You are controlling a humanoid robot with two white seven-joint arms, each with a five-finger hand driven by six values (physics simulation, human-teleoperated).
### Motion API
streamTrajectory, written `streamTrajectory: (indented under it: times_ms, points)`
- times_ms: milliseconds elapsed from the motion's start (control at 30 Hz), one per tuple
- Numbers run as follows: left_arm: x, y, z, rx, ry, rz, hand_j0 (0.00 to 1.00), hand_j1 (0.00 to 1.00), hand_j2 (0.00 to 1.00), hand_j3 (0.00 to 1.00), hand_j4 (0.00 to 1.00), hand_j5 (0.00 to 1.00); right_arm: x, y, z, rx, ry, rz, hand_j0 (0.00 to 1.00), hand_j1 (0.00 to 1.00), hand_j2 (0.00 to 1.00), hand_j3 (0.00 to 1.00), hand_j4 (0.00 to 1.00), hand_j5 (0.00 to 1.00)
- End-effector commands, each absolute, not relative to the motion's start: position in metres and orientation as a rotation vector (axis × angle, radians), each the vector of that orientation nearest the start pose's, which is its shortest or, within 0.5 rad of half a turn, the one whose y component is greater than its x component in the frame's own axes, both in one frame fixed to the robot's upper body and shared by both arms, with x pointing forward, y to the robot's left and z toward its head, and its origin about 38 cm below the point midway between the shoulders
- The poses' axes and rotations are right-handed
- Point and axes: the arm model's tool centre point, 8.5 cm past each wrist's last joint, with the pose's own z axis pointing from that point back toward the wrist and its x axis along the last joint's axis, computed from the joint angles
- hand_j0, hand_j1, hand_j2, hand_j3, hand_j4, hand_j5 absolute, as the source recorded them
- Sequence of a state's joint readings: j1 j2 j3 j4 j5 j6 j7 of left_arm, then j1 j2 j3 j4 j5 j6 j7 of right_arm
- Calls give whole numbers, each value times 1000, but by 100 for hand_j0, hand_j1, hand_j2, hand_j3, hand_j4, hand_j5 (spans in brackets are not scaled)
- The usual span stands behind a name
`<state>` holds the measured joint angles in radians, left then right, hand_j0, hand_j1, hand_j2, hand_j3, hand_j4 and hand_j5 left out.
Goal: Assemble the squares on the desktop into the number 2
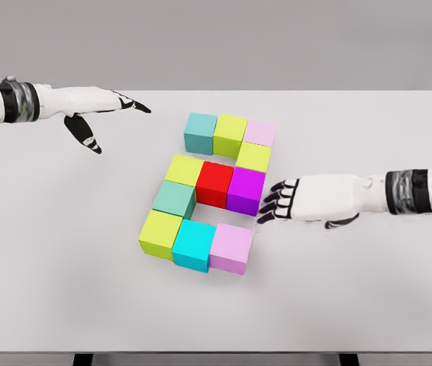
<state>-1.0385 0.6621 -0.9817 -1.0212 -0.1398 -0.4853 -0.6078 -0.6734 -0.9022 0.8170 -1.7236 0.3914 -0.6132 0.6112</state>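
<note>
Coloured cubes stand together on the white table (63, 274) in a 2-like shape. Its top row is a teal cube (200, 130), a lime cube (230, 135) and a pale pink cube (260, 133). A yellow-green cube (254, 157) sits under the pink one. The middle row holds a yellow-green cube (183, 169), a red cube (215, 184) and a purple cube (246, 190). Below come a mint cube (173, 198), then a lime cube (159, 233), a cyan cube (194, 245) and a lilac cube (230, 248). My right hand (277, 203) hovers just right of the purple cube, fingers spread, holding nothing. My left hand (109, 110) is at the upper left, open and away from the cubes.
The table's far edge runs behind the top row and its front edge lies near the bottom of the view. Dark table legs (82, 358) show below the front edge.
</note>
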Motion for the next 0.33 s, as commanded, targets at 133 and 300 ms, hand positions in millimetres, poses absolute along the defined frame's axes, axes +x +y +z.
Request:
streamTrajectory:
  times_ms: [133, 300]
  points:
    - [522, 286, 228, 270, -1249, -1914, 100, 100, 100, 100, 100, 100, 411, -295, 225, 329, 1958, -3105, 100, 100, 100, 100, 100, 100]
    - [522, 288, 227, 271, -1245, -1910, 100, 100, 100, 100, 100, 100, 412, -296, 226, 337, 1964, -3105, 100, 100, 100, 100, 100, 100]
